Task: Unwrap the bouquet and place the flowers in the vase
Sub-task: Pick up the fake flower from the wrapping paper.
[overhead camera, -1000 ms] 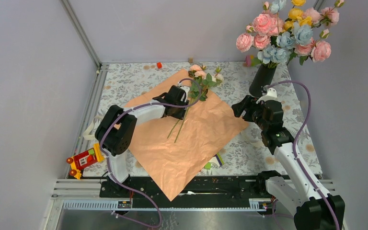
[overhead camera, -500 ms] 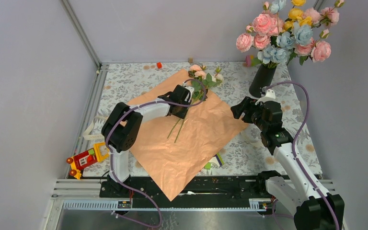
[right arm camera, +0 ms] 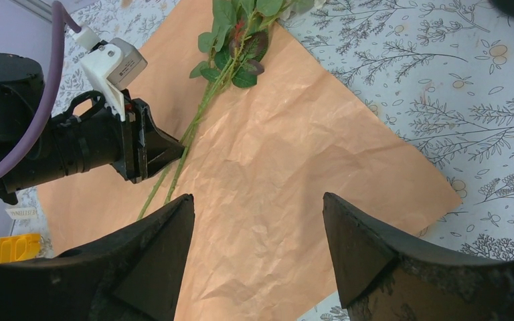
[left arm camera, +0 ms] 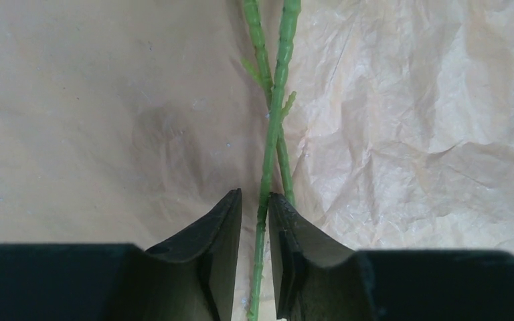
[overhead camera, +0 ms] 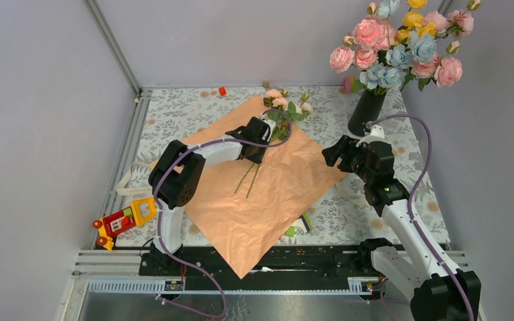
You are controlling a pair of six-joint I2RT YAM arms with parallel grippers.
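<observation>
- Far left, near edge of the desk (overhead camera: pixel 174 114): you see a red and yellow toy (overhead camera: pixel 119 222) lying just off the left corner of the paper.
- Left of centre: the left end effector (overhead camera: pixel 258 142) reaches out low over the peach paper (overhead camera: pixel 261 200), which lies spread flat and crinkled on the patterned desk cover.
- Left wrist view: the left end effector (left arm camera: pixel 255 200) straddles 1 of 2 crossed green stems (left arm camera: pixel 272 120). Its jaws stand narrow. The stem runs along the right finger (left arm camera: pixel 294 254), and a slim gap shows on the left finger's side, so you see no pinch yet.
- Centre, far corner of the paper: the flowers (overhead camera: pixel 284 107) lie flat, small pink and cream heads and green leaves toward the back wall, stems pointing toward the arm bases.
- Right of centre: the right end effector (overhead camera: pixel 333 150) hovers just beyond the paper's right corner, jaws spread wide and holding nothing. Its wrist view shows the fingers (right arm camera: pixel 154 254) apart above the paper (right arm camera: pixel 294 167).
- Far right: the black vase (overhead camera: pixel 366 112) stands upright on the desk, apart from the flowers, carrying a large bunch of pink, blue and yellow blooms (overhead camera: pixel 401 43).
</observation>
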